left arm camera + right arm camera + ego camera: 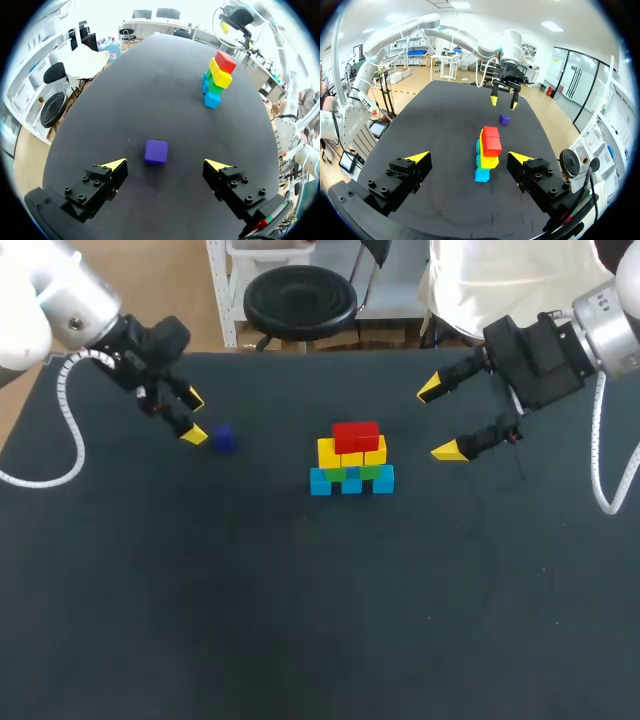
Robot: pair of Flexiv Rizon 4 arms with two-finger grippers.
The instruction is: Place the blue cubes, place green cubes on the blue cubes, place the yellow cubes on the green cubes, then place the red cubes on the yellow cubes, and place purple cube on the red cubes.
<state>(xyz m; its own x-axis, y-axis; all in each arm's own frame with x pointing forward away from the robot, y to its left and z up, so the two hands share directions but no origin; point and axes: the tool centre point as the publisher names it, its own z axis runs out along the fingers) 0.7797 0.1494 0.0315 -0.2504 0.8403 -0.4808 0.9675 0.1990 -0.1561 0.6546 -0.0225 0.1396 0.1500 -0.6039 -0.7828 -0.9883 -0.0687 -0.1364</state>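
stack [351, 462]: mid-table you have blue cubes [350, 481] at the base, green cubes [371, 472] on them, yellow cubes [328, 453] above, red cubes [355, 435] on top.
purple cube [156, 151]: lies on the table [300, 620], well apart from the stack, on your left side.
left pincer [166, 164]: released, fingers spread; the purple cube sits just ahead of the gap, touching neither finger.
right pincer [439, 420]: released, fingers wide, grasping nothing; you see it near the stack, on its right.
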